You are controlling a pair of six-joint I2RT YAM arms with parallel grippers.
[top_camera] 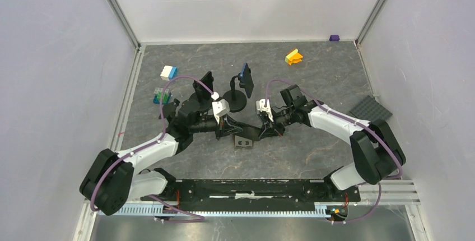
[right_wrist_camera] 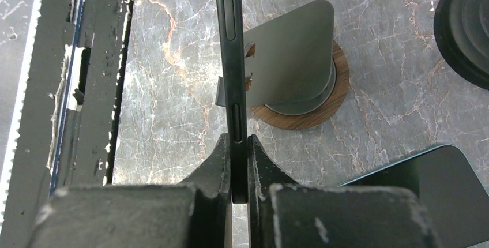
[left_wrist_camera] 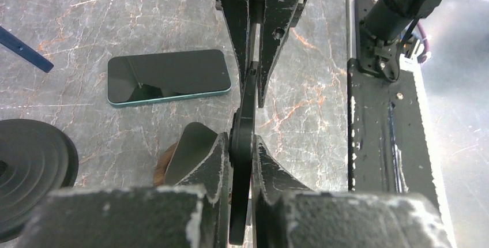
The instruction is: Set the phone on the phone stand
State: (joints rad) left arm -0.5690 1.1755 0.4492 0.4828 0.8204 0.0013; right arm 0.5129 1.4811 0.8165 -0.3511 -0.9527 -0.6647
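1. Both arms have the dark phone [right_wrist_camera: 230, 57] up on its edge, just above the counter [right_wrist_camera: 173, 86]. The left fingers [left_wrist_camera: 214, 158] are pinched tight on one end and the right fingers [right_wrist_camera: 214, 164] are clamped narrow on the other.
2. The phone stand [right_wrist_camera: 294, 63], a grey plate on a wooden disc, sits right beside the phone, not yet loaded.
3. To do it well, I'd say one arm should let go, then the other leans the phone's back against the plate and seats its lower edge before releasing.
4. Only the left wrist view shows a whole second phone, the teal phone [left_wrist_camera: 167, 76], flat on the counter. Only the right wrist view shows the stand's plate clearly.
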